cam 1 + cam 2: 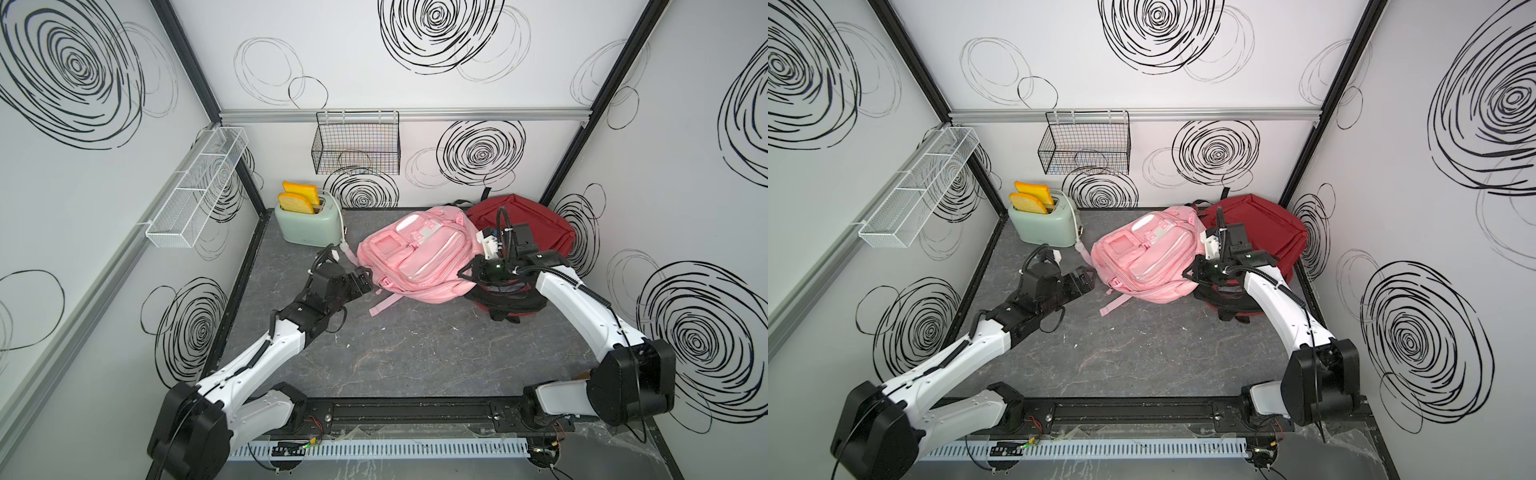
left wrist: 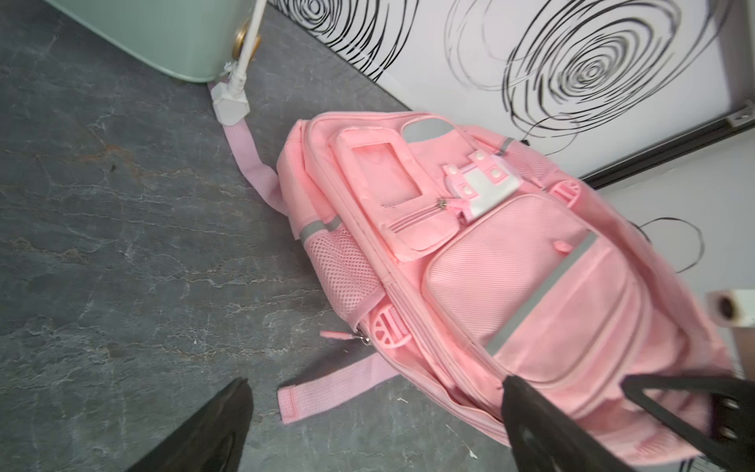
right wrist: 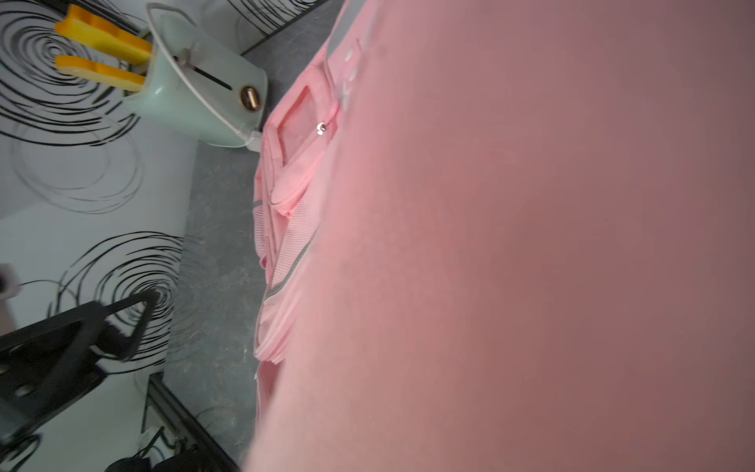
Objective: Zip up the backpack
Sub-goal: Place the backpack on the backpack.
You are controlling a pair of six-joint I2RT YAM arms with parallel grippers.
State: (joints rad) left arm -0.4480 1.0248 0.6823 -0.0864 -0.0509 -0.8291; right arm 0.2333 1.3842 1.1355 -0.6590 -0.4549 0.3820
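At the back of the table [image 1: 415,353], right of the toaster [image 1: 307,226], we see the pink backpack [image 1: 415,257] lying front up against a red bag [image 1: 536,224]. Our left gripper [image 1: 368,280] sits just beside its left corner, fingers spread wide and holding nothing, with the zipper pull [image 2: 339,335] lying free nearby. The right gripper [image 1: 465,272] meets the backpack's right edge. Pink fabric hides one finger, so we cannot tell its grip.

A mint-green two-slot toaster [image 1: 305,230] stands at the back left of the grey marbled tabletop [image 1: 415,353]. Two orange-crusted toast slices [image 1: 296,199] sit upright in its slots, and its white cord [image 1: 343,226] runs down one side. A red fabric bag [image 1: 536,220] lies at the back right. A black wire basket [image 1: 355,151] hangs on the rear wall, and a white mesh shelf [image 1: 195,191] on the left wall.
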